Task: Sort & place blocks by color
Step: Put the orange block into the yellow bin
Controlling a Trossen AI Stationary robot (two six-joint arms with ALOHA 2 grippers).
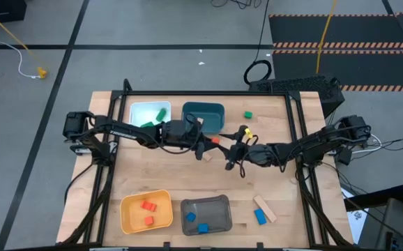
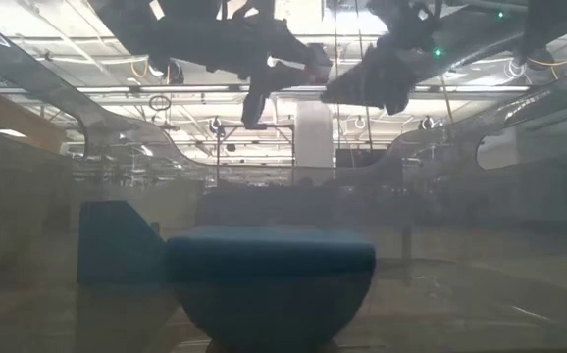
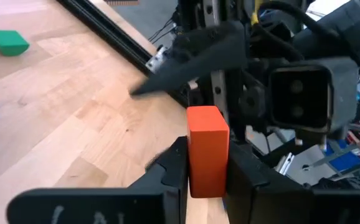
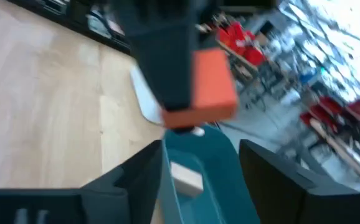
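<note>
My left gripper (image 1: 208, 143) is over the table's middle, shut on an orange block (image 3: 206, 149). My right gripper (image 4: 202, 168) is open and faces it from the right, its fingers apart just short of the block (image 4: 214, 81). A tan block (image 1: 206, 157) lies flat on the table below them. One green block (image 1: 247, 115) lies near the far edge. A blue block (image 1: 259, 217) and a tan bar (image 1: 264, 208) lie near the right front. Green blocks sit in the white bin (image 1: 149, 113), red ones in the yellow bin (image 1: 146, 211), blue ones in the grey bin (image 1: 205, 215). My left gripper pinches the orange block between its two fingers (image 3: 170, 168), which sit on the block's opposite side faces (image 3: 195, 171). The fingers reach out roughly level from the table's left. The block is lifted clear of the table, and its free end (image 3: 203, 118) sticks out past the fingertips.
The teal bin (image 1: 203, 115) stands at the far edge beside the white bin, close behind both grippers, and the grey bin fills the low view (image 2: 264, 275). Black frame rails (image 1: 299, 139) run along the table's sides. Bare wood lies between the far bins and the near bins.
</note>
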